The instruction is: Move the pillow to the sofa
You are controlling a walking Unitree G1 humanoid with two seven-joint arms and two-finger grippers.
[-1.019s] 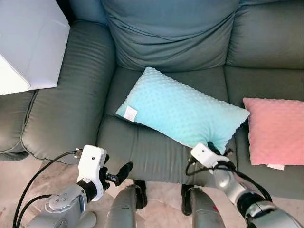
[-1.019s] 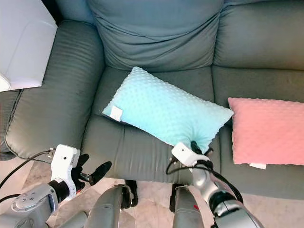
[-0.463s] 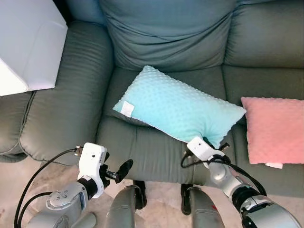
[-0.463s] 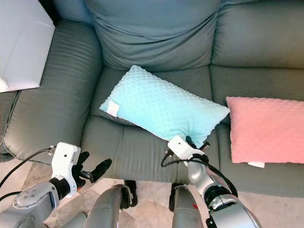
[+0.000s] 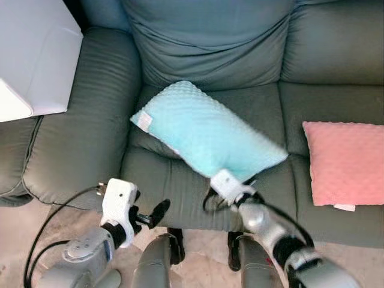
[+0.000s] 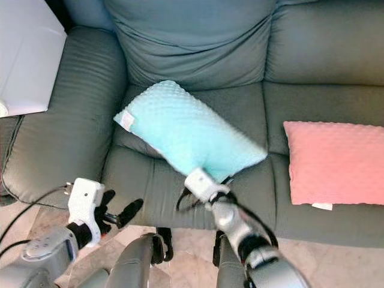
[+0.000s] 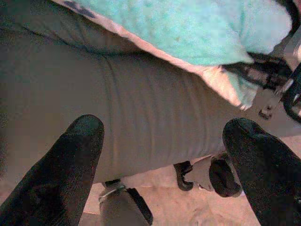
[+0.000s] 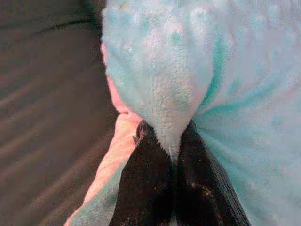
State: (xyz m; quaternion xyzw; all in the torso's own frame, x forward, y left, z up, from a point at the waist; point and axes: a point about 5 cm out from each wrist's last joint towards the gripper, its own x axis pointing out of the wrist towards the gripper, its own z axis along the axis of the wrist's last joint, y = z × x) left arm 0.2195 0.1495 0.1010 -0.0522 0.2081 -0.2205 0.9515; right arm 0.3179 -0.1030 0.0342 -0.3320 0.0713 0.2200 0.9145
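A turquoise dotted pillow (image 5: 201, 132) with a white tag lies slanted on the seat of the grey-green sofa (image 5: 90, 132). My right gripper (image 8: 170, 146) is shut on the pillow's (image 8: 197, 61) near corner, the fabric bunched between the two black fingers (image 8: 146, 183). In the left eye view that gripper (image 5: 243, 183) sits at the seat's front edge. My left gripper (image 5: 157, 211) is open, low in front of the sofa's left part, holding nothing. Its two black fingertips (image 7: 70, 155) frame the sofa front (image 7: 150, 122) and the pillow (image 7: 188, 28) above it.
A pink pillow (image 5: 345, 162) rests on the right seat. A white box-like object (image 5: 33, 54) sits over the left armrest. Pale tiled floor (image 5: 42, 228) and my own legs (image 5: 156, 264) are below the seat's edge.
The right gripper has swung left along the seat's front edge, dragging the pillow's near corner with it. The pillow has turned and shifted left. The left gripper has hardly moved.
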